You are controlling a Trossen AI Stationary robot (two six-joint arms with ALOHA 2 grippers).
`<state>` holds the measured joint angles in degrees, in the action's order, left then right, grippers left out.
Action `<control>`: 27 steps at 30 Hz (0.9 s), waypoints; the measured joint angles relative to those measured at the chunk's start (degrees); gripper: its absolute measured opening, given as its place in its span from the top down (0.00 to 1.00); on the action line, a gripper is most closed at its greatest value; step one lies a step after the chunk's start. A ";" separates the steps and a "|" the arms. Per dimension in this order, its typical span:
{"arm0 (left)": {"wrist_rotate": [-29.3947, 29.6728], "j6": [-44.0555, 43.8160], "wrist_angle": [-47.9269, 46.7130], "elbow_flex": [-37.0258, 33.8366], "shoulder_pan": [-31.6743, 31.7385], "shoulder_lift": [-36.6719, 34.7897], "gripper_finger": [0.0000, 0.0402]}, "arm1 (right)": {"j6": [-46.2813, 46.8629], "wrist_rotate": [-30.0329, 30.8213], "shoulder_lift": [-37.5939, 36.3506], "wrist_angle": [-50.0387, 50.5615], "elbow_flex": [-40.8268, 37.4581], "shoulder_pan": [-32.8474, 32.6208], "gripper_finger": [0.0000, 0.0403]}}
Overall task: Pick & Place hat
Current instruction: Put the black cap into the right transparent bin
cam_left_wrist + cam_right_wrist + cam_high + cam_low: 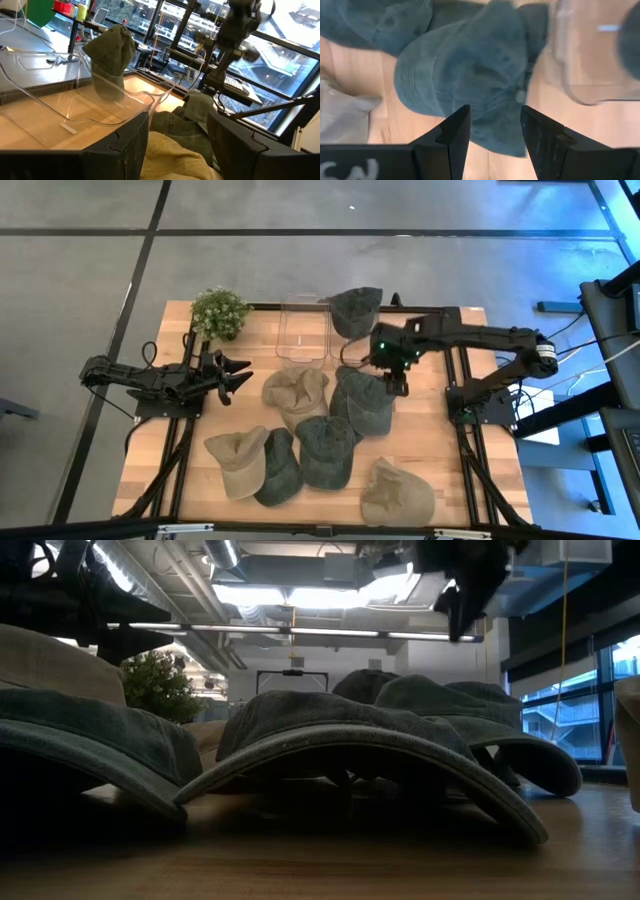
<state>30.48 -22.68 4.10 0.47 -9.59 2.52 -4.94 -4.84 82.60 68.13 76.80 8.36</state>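
Observation:
Several caps lie on the wooden table, some dark green and some tan. My right gripper [396,380] [495,127] is open and hovers above a dark green cap [365,404] [475,75] right of the table's middle. Its fingers point down, with the cap's top button [521,95] between them, and the low view shows the gripper [465,595] well clear of the caps. A clear plastic container [305,330] [75,107] stands at the far edge, and another dark green cap [356,310] [112,52] sits inside its right half. My left gripper [238,375] [177,145] waits open at the table's left.
A tan cap [296,392] [170,160] lies just ahead of the left gripper. More caps, tan [238,462] [397,493] and dark green [325,450] [280,470], crowd the near half. A potted plant [220,312] [160,685] stands at the far left corner. Bare wood shows at the table's right [440,450].

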 joint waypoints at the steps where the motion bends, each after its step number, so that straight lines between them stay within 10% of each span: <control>1: -0.02 0.00 0.00 0.00 0.00 0.00 0.51 | 0.00 -0.02 -0.05 -1.18 -2.18 -0.56 0.57; 20: 0.04 -0.11 0.00 0.00 -0.02 0.00 0.51 | 7.54 -0.29 0.01 -15.05 -16.98 -3.87 0.57; 27: 0.09 -0.13 0.00 0.00 0.00 0.00 0.51 | 7.74 -2.79 0.01 -15.58 -16.96 -3.83 0.79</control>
<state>30.57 -22.81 4.10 0.47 -9.59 2.52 2.80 -7.63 82.61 52.56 59.83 4.54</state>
